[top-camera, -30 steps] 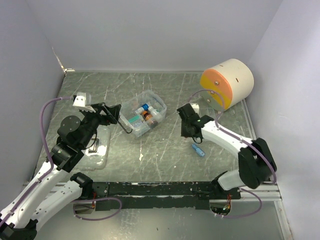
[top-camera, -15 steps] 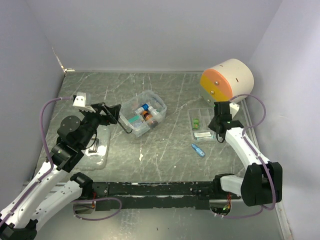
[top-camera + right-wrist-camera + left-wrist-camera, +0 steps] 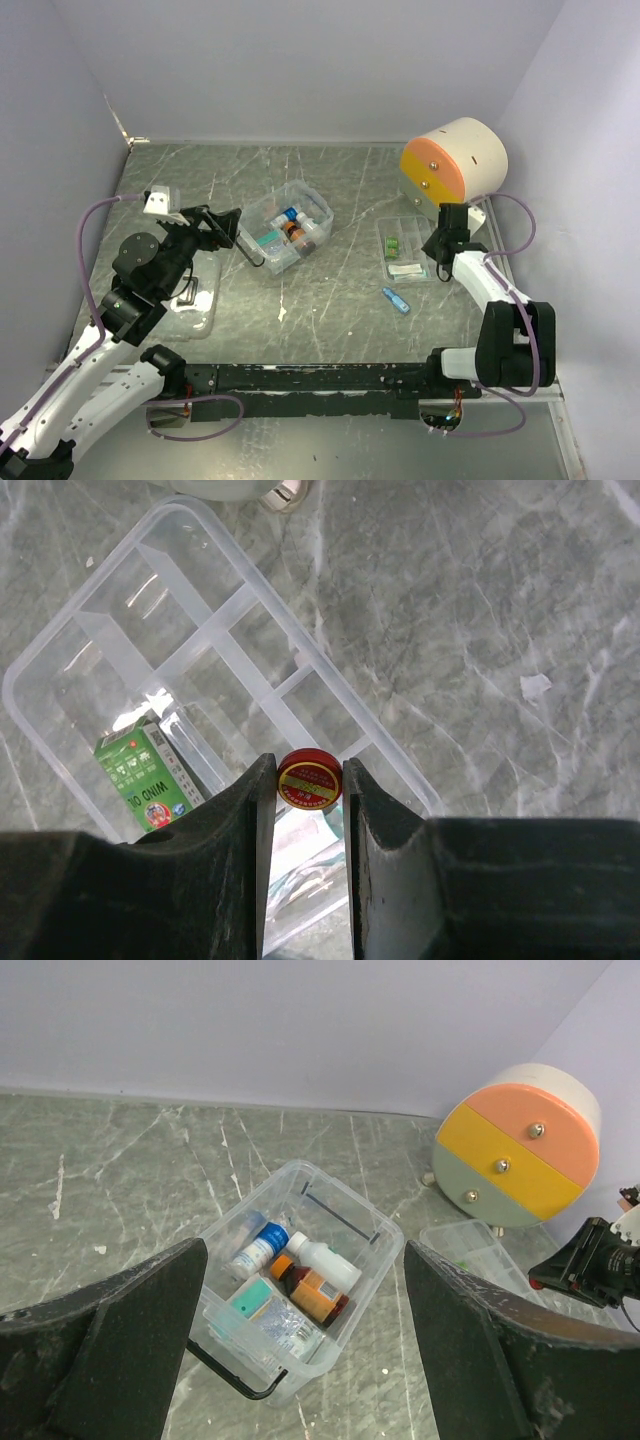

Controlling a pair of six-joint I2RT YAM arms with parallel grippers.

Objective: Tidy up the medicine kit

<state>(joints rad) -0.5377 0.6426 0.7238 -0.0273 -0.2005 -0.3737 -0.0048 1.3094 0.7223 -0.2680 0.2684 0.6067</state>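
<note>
The med kit is a small clear plastic box (image 3: 287, 228) in the middle of the grey stone-look tabletop (image 3: 330, 300). It is open, w/ little bottles and packs inside. Its clear flat lid (image 3: 200, 308) lies on the tabletop to the left, partly under the L arm. Its clear plastic tray (image 3: 412, 228), split into many small parts, sits to the right of the box, apart from it. A small green box (image 3: 145, 770) lies in one part of the tray.

The right fingers (image 3: 235, 820) are squeezed on a small round red tin (image 3: 310, 780) and hold it over the tray's long edge. Can't tell if the tin touches the tray. The left fingers (image 3: 130, 1340) are spread wide w/ nothing btwn them, just left of the box, pointing at it.

A small blue tube (image 3: 397, 300) lies on the tabletop near the tray, on the arms' side. A big cream drum w/ an orange face (image 3: 455, 165) stands at the back right, behind the tray.
</note>
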